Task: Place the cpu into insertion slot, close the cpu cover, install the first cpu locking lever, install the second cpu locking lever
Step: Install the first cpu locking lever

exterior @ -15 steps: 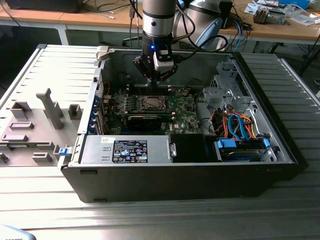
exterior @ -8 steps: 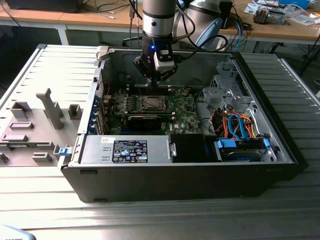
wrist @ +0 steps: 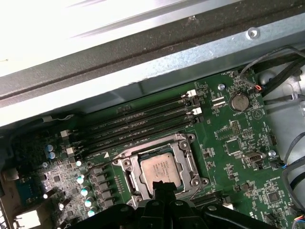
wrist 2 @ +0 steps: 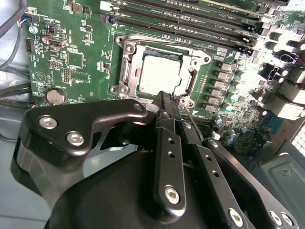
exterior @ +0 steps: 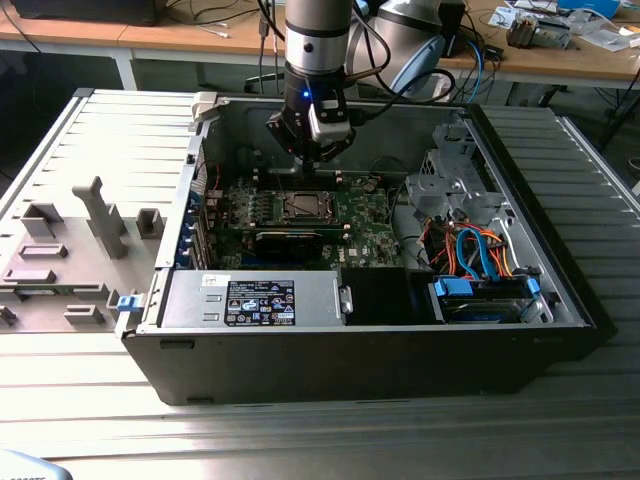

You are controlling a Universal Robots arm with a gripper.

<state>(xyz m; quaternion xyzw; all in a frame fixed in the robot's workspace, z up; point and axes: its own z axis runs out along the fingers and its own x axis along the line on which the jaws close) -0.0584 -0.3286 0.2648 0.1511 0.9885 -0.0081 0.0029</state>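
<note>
Sitting in socket: cpu (wrist 2: 159,74), lay flat, ready for clamping.
cpu cover (wrist 2: 127,67): lay lowered around the cpu, apparently holding it.
gripper (wrist 2: 167,98): fingers pressed together, empty, at socket edge, likely for pushing.

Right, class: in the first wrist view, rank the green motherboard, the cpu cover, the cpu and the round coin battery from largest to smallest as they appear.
1. green motherboard
2. cpu cover, framing the cpu
3. cpu
4. round coin battery
All sit on one board, so nearness barely skews this.
</note>
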